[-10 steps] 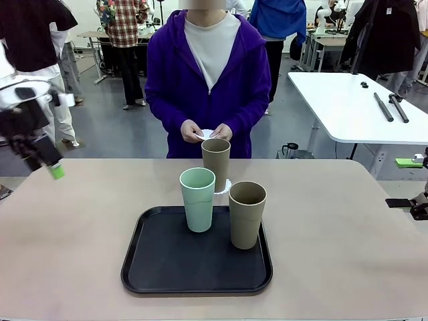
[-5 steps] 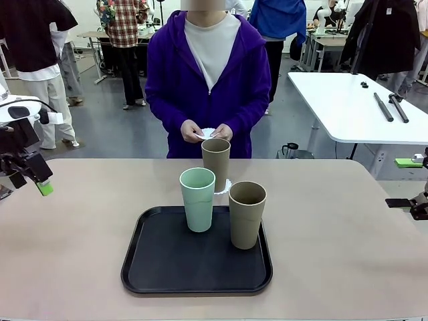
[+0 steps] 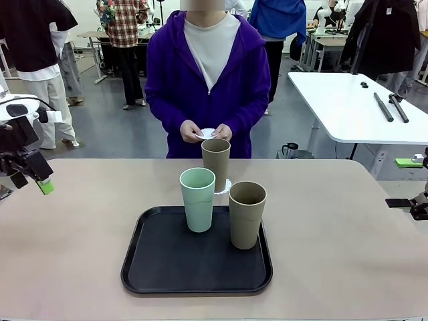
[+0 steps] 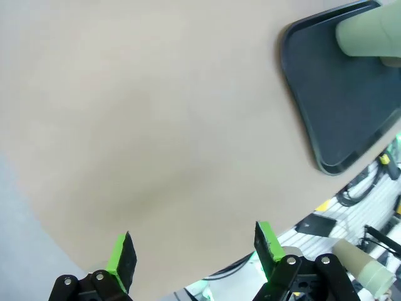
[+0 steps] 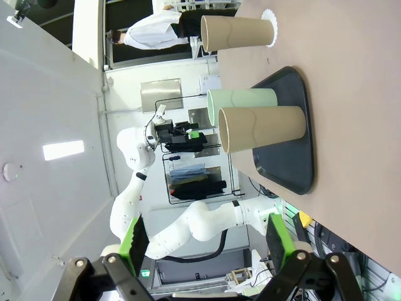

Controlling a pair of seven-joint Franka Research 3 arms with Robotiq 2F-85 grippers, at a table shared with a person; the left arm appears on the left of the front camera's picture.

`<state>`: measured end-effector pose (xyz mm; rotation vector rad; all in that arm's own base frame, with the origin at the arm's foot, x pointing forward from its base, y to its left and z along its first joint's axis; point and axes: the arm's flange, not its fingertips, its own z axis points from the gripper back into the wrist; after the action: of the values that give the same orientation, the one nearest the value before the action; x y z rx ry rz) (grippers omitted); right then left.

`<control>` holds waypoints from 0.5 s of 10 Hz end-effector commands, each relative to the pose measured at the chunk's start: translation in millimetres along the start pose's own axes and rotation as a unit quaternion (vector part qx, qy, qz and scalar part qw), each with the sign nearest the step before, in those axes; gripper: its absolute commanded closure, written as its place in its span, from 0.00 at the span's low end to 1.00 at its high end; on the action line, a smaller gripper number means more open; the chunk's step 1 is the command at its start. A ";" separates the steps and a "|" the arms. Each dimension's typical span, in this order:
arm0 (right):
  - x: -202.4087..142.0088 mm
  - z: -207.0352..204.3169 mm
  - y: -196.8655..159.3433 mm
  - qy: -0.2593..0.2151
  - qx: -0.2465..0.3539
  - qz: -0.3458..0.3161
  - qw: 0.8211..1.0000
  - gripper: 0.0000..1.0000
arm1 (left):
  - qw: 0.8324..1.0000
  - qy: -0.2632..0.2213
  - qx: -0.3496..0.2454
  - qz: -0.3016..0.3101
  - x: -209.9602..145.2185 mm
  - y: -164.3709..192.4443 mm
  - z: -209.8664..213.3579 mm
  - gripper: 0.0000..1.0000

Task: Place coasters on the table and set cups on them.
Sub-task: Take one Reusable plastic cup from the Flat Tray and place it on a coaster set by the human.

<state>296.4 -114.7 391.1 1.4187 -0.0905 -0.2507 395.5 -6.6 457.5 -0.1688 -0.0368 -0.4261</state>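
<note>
Parked aside, left gripper (image 4: 194,251) and right gripper (image 5: 207,241), both spread open, empty. On the tray (image 3: 167,264) — mint cup (image 3: 198,199) and tan cup (image 3: 247,214), awaiting coasters. Beyond, on the table (image 3: 334,234): far cup (image 3: 216,162), seated on its coaster (image 3: 227,185). Farthest — spare coasters (image 3: 207,133) in the person's hands (image 3: 191,131).

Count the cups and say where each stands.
3: the far tan cup on a coaster beyond the black tray; the mint cup and the near tan cup on that tray.
</note>
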 end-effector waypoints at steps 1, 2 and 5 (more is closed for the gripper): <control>0.2 0.0 0.7 -0.001 0.000 -0.006 1.000 0.00 | 0.988 -0.019 -0.150 -0.006 6.4 33.9 12.6 0.00; 0.2 0.0 0.7 -0.001 0.000 -0.006 1.000 0.00 | 0.972 -0.037 -0.230 -0.012 -2.1 54.8 17.9 0.00; 0.2 0.0 0.7 -0.001 0.000 -0.006 1.000 0.00 | 0.901 -0.113 -0.419 -0.008 -45.3 118.0 1.6 0.00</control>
<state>296.3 -114.8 391.0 1.4185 -0.0907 -0.2511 392.0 100.7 449.4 -0.9407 -0.1062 -0.4464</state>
